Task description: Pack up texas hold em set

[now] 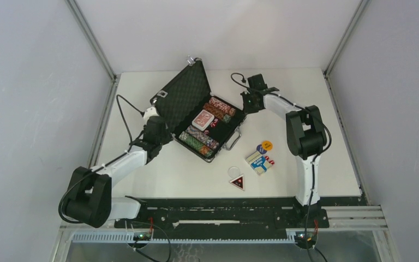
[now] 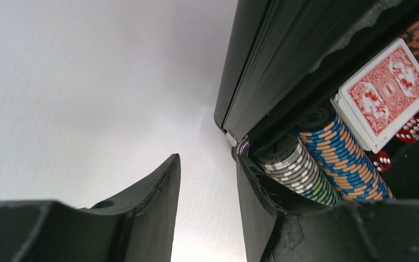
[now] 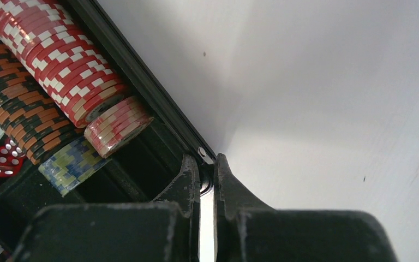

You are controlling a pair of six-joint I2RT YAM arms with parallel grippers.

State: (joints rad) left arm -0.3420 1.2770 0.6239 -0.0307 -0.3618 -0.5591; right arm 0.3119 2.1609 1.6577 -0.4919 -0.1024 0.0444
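Observation:
The black briefcase [image 1: 185, 95] lies open mid-table with its foam-lined lid raised toward the back left. Chip stacks [image 1: 198, 141] and a red card deck [image 1: 203, 119] fill the base. A blue card deck [image 1: 257, 161] and small tokens [image 1: 267, 145] lie on the table to its right. My left gripper [image 1: 166, 135] is open at the case's near-left corner. In the left wrist view this gripper [image 2: 207, 158] has only table between its fingers, and one finger touches the corner beside the grey chips [image 2: 292, 164]. My right gripper [image 3: 204, 159] is shut on the case rim [image 3: 142, 82] at the right corner.
A triangular black and red token [image 1: 237, 182] and a clear round piece [image 1: 234, 172] lie near the front of the table. Red dice [image 2: 414, 128] sit inside the case. The case handle [image 1: 233, 139] points toward the front right. White walls enclose the table.

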